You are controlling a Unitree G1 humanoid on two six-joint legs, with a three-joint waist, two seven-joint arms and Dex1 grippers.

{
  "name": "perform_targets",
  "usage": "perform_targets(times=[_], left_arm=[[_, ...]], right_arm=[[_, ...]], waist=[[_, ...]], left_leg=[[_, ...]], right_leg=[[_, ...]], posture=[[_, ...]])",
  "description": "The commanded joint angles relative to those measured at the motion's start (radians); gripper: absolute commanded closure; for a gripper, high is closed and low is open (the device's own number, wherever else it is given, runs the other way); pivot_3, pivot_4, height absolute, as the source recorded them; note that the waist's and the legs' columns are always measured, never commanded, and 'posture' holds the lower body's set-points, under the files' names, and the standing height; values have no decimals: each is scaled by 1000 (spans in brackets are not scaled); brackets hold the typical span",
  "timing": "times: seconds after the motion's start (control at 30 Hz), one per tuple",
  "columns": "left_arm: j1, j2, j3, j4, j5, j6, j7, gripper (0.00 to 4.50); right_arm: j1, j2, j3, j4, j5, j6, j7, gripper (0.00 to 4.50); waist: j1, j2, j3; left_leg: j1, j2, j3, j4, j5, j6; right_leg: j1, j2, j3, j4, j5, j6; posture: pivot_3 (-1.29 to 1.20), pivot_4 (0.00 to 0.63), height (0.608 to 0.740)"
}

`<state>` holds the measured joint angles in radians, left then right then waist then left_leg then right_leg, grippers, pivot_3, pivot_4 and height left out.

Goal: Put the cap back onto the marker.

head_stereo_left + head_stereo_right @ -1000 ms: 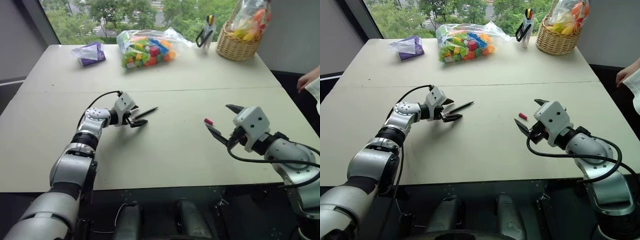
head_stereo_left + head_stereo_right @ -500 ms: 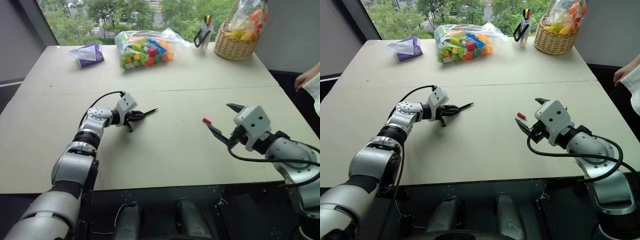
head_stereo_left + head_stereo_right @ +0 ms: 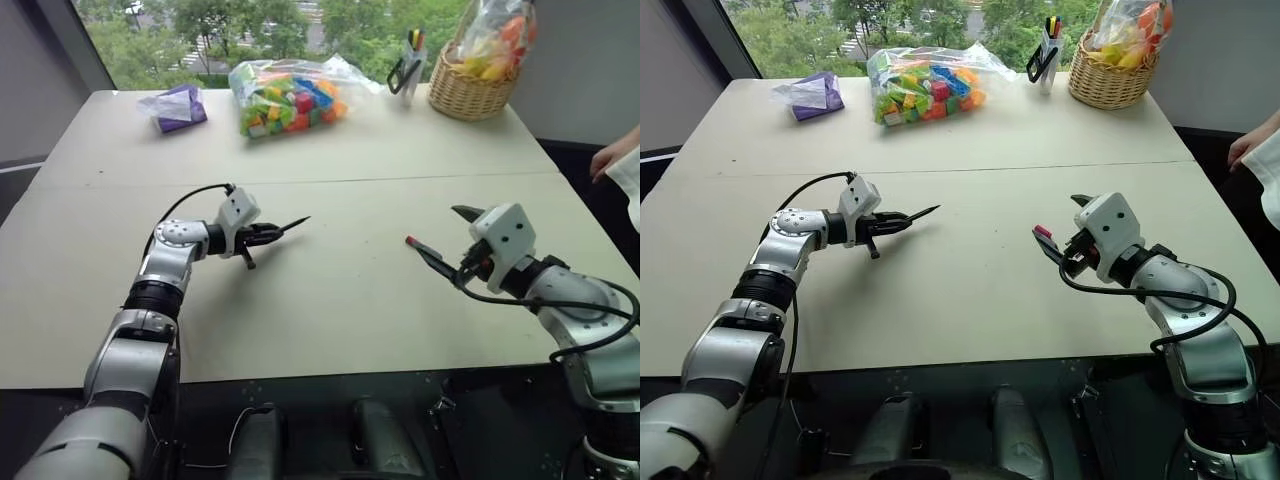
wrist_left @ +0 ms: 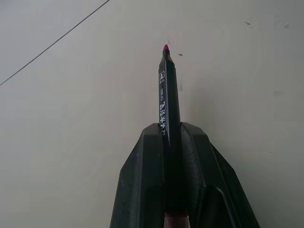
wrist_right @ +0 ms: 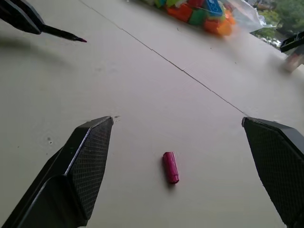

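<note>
Right gripper (image 3: 445, 242) hovers low over the table (image 3: 340, 310) at its right side, jaws spread wide and empty; in the right wrist view the cap (image 5: 170, 167) lies flat on the table between the two fingers (image 5: 85, 161), touching neither. In the head view the cap (image 3: 410, 241) sits at the tip of the lower finger. Left gripper (image 3: 262, 236) is at the table's left-centre, jaws clenched on the marker (image 3: 286, 227); the marker sticks out past the fingertips, pointing toward the right gripper, clear of the table. In the left wrist view the marker (image 4: 167, 104) runs straight out between the closed fingers (image 4: 142, 185), reddish tip bare. Marker and cap are well apart. Further back: a purple bag (image 3: 178, 106), a bag of coloured blocks (image 3: 285, 95), a pen holder (image 3: 409, 62), a wicker basket (image 3: 474, 92); a person's hand (image 3: 612, 160) at the right edge.
</note>
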<state>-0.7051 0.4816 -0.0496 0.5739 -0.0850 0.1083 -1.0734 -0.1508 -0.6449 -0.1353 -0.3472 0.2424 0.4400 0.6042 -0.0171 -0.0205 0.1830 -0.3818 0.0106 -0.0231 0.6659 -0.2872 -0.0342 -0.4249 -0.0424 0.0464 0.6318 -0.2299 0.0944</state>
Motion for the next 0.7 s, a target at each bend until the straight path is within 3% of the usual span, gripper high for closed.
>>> perform_targets(times=[0.03, 0.27, 0.7], left_arm=[[66, 42, 37, -251, -75, 138, 1, 4482], [186, 98, 56, -529, -141, 305, 46, 4482], [229, 139, 60, -655, -193, 372, 97, 4482]], right_arm=[[-41, 23, -5, 107, 22, -63, 32, 0], [-158, 75, -9, 372, 59, -108, 91, 0], [-285, 82, 55, 716, -5, -259, 202, 0]], waist=[[0, 0, 0], [3, 0, 0], [-1, 1, 0]], left_leg=[[0, 0, 0, 0, 0, 0], [0, 0, 0, 0, 0, 0], [1, 0, 1, 0, 0, 0]], right_leg=[[0, 0, 0, 0, 0, 0], [0, 0, 0, 0, 0, 0], [0, 0, 0, 0, 0, 0]], posture=[[0, 150, 740], [0, 150, 740], [0, 150, 740]])
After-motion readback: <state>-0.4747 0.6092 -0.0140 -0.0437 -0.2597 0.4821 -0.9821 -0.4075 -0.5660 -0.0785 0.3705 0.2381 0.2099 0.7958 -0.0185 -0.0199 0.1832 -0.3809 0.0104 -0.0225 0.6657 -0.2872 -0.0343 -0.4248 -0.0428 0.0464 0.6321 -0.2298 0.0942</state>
